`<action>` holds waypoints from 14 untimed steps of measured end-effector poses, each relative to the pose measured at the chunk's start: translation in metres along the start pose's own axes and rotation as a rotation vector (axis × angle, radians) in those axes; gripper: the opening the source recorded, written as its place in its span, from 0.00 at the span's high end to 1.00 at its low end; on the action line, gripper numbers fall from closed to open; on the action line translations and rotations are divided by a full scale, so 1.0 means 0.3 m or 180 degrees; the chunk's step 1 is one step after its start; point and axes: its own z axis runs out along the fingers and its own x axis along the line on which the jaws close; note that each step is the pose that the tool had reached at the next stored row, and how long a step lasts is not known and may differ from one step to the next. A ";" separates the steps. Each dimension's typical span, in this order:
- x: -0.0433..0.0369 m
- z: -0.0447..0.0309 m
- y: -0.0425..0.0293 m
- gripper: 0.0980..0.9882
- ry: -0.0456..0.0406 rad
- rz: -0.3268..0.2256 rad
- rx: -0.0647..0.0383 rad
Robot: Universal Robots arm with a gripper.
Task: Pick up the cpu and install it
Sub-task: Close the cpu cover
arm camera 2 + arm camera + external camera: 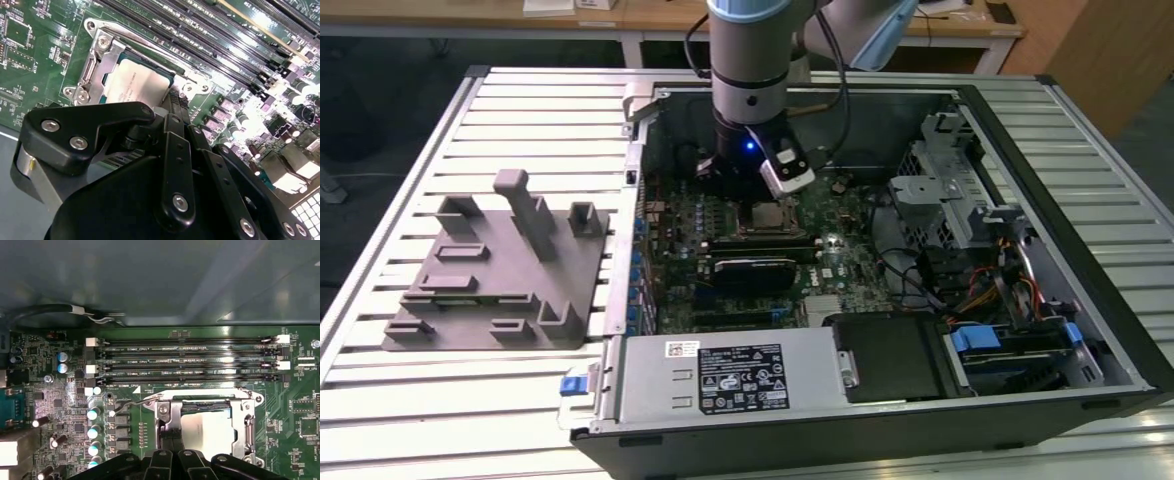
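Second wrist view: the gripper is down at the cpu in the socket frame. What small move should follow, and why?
Probably a short, straight upward lift of the gripper. The cpu seems to lie flat inside the socket frame, with the gripper at its edge; sideways motion could shift it.

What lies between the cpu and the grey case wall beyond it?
In the first wrist view, four long black memory slots run side by side between the cpu and the case wall, just past the rim of the socket frame.
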 end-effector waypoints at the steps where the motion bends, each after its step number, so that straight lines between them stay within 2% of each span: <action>1: -0.003 0.000 0.000 0.99 0.0000 0.0000 0.0000; 14: -0.035 0.001 0.001 0.99 -0.0001 0.0000 0.0000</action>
